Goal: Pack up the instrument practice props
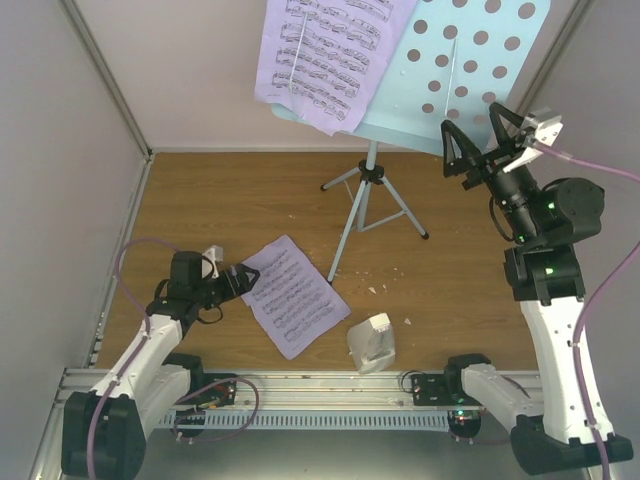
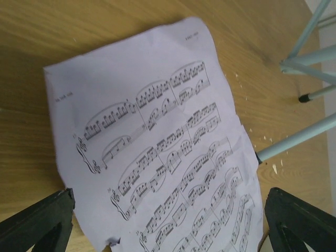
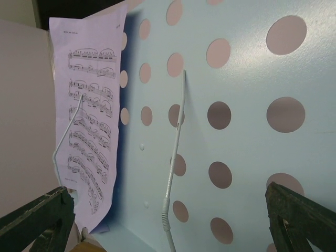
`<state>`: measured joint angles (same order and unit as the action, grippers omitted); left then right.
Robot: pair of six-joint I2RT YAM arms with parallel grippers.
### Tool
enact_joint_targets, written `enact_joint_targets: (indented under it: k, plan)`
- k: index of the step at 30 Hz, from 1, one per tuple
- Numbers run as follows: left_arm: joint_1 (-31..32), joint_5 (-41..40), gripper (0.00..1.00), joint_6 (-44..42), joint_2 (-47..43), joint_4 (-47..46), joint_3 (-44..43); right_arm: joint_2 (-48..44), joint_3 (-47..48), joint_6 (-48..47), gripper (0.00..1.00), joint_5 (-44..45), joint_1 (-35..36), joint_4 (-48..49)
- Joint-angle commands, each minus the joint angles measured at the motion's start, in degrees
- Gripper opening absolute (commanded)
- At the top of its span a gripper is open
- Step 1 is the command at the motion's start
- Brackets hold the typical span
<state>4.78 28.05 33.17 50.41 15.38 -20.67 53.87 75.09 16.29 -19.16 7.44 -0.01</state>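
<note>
The pale-blue music stand [image 1: 370,200] stands at the back of the table, its hole-punched tray [image 1: 470,70] tilted up high. One lavender sheet music page [image 1: 320,55] rests on the tray's left side under a wire holder [image 3: 176,152]. A second page [image 1: 292,295] lies flat on the wood. My left gripper [image 1: 243,281] is open, low over that page's left edge; the page [image 2: 157,142] spans the space between its fingers [image 2: 37,220]. My right gripper [image 1: 482,128] is open, raised facing the tray [image 3: 247,147], apart from it. The white metronome [image 1: 371,342] stands near the front.
Small white crumbs [image 1: 385,285] are scattered on the wood by the stand's legs [image 2: 310,58]. Grey walls close in the left, back and right sides. A metal rail [image 1: 330,400] with both arm bases runs along the near edge.
</note>
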Motion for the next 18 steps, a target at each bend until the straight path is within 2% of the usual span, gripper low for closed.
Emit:
enact_joint_targets:
  k: [1, 7, 10, 13, 15, 18]
  plan:
    - [-0.3, -6.1, 0.99, 2.4, -2.2, -2.1, -3.0, -2.7, -0.4, -1.1, 0.99, 1.1, 0.3, 0.3]
    - [-0.3, -14.5, 0.99, 4.1, -6.2, -2.4, -7.4, -7.7, -2.8, -1.1, 1.0, 1.0, 0.2, 2.7]
    - [-0.4, -15.9, 0.99, 2.0, -5.4, -2.0, -11.2, -9.1, -3.3, -1.1, 1.0, -4.6, 0.3, 4.5]
    - [-0.4, -10.2, 0.99, -4.1, -3.3, -4.8, -15.7, -5.4, 0.2, -1.1, 0.98, -18.7, 0.3, 2.1]
    - [-0.4, -5.2, 0.99, -6.7, -0.8, -7.7, -18.6, -1.1, 2.5, -0.5, 0.89, -28.4, 0.5, 0.3]
    - [0.0, 1.1, 0.96, -8.7, 3.2, -9.4, -25.7, 2.8, 3.6, -2.2, 0.86, -26.5, 4.5, -4.4]
